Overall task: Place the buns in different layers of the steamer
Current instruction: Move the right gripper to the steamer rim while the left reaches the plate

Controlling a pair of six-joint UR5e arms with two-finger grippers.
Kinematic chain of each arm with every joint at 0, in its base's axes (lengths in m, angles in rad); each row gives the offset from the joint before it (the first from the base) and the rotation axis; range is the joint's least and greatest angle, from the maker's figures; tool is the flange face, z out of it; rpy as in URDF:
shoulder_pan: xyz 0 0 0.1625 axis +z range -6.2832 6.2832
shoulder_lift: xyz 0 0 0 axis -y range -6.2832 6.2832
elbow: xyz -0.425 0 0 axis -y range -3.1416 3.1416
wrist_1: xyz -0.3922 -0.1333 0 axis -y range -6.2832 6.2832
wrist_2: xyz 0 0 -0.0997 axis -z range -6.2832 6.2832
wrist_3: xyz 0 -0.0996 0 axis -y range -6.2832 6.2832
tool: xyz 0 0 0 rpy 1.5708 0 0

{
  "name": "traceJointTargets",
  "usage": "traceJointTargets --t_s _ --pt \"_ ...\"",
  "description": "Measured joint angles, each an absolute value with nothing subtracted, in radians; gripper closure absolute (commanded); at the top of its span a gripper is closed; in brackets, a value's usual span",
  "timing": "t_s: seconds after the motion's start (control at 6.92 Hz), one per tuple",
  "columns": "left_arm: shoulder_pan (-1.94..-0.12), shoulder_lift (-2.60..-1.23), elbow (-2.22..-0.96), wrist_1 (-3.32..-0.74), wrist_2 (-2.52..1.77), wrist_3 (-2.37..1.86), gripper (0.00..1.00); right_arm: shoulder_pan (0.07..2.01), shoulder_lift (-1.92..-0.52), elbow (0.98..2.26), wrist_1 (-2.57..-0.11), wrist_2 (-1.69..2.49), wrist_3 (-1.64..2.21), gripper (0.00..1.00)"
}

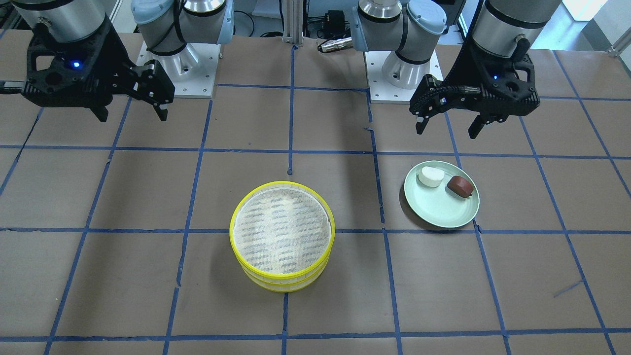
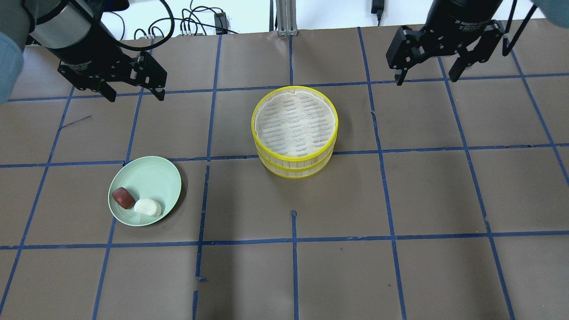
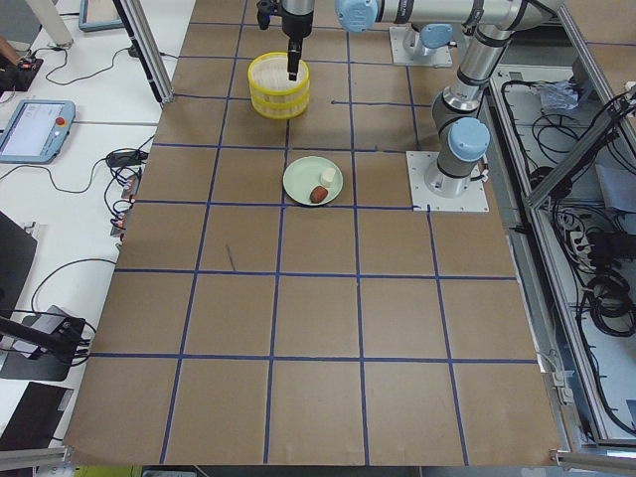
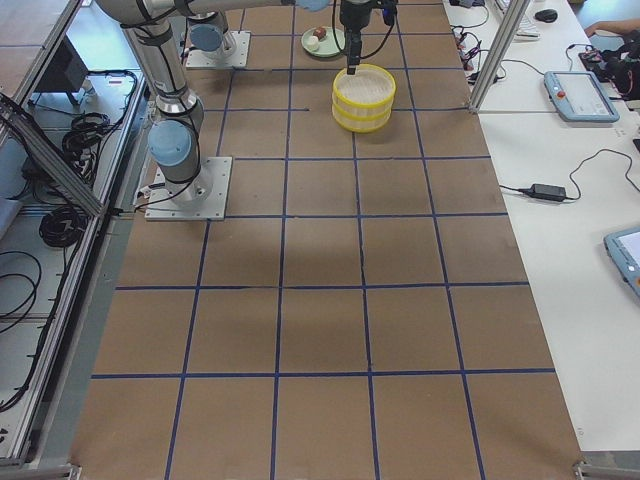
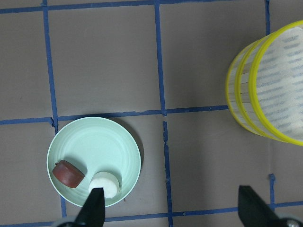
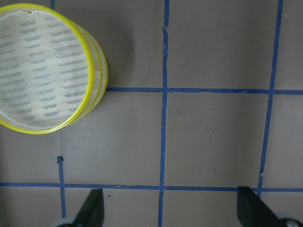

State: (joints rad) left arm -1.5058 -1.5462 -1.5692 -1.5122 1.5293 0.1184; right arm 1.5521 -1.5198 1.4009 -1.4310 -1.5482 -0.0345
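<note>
The steamer [image 2: 294, 131] stands mid-table, its two yellow-rimmed layers stacked, the top mesh bare; it also shows in the front view [image 1: 282, 235]. The white bun [image 2: 148, 207] and the reddish-brown bun [image 2: 123, 198] lie side by side on a pale green plate [image 2: 149, 178], left of the steamer. My left gripper [image 2: 133, 93] hangs open and empty high above the table, behind the plate. My right gripper [image 2: 424, 75] hangs open and empty, high at the far right of the steamer. The left wrist view shows both buns [image 5: 105, 183] and the steamer's edge [image 5: 265, 85].
Brown table with a blue tape grid. The arm bases [image 1: 177, 69] stand on the robot's side of the table. Cables and a metal post [image 2: 284, 18] sit beyond the far edge. Tablets and cables lie on side benches [image 3: 35, 129].
</note>
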Motion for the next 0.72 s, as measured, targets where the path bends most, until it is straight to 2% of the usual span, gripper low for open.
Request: traceJointTargets --t_s 0.72 --pt "-1.501 -1.539 -1.585 -1.516 1.534 0.128 0.00 1.544 -1.508 1.392 -1.446 -1.524 -0.005 0.00"
